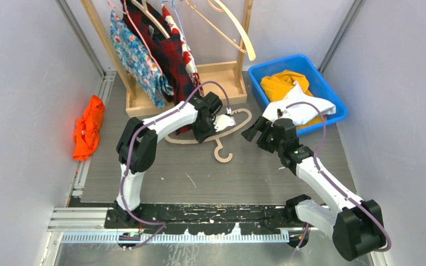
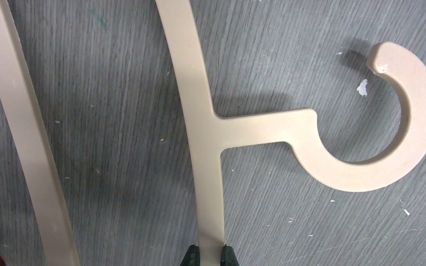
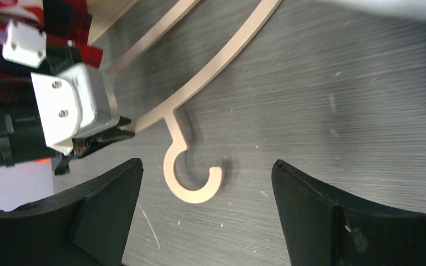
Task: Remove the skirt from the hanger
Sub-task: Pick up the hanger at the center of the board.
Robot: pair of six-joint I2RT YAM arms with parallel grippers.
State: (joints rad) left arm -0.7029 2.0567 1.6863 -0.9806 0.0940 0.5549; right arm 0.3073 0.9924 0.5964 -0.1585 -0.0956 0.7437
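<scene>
A bare beige wooden hanger [image 1: 217, 134] lies flat on the grey table, hook toward the near side, with no garment on it. My left gripper [image 1: 215, 124] is shut on the hanger's arm [image 2: 205, 122], with a fingertip [image 2: 190, 257] pressed on each side of it. My right gripper [image 1: 253, 132] is open and empty, hovering just right of the hanger; its view looks down on the hook [image 3: 191, 185] between its spread fingers [image 3: 105, 188]. A white garment [image 1: 305, 108] lies in the blue bin [image 1: 333, 91] behind the right gripper.
A wooden rack [image 1: 222, 72] at the back holds a red plaid garment [image 1: 169, 50], a blue floral one [image 1: 138, 58] and empty hangers [image 1: 238, 27]. A yellow cloth [image 1: 280, 83] is in the bin. An orange cloth [image 1: 89, 127] lies at the left edge.
</scene>
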